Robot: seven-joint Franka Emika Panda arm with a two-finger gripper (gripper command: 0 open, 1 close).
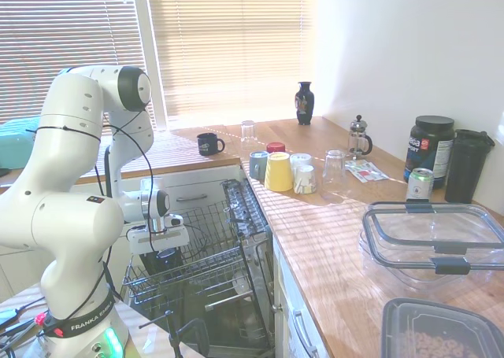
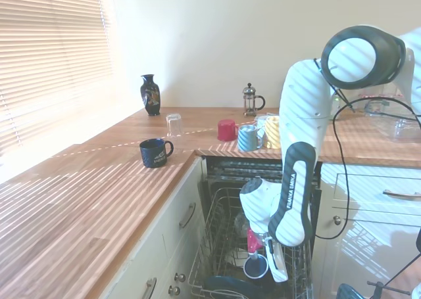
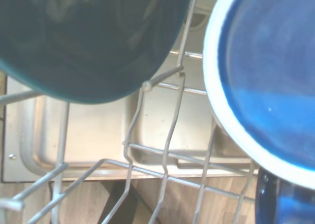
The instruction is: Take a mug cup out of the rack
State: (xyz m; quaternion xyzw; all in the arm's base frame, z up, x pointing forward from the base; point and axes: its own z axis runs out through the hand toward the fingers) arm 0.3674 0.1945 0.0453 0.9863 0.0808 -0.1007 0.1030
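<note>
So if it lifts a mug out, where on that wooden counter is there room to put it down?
The wide bare stretch of wooden worktop in front of the small dark printed mug, beside the window, looks free. It is crowded by the yellow cup and its cluster of cups and glasses, and further along, where the clear plastic containers sit.

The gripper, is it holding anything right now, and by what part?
It cannot be told: the gripper is low in the rack at a mug cup, but its fingers are not clear.
</note>
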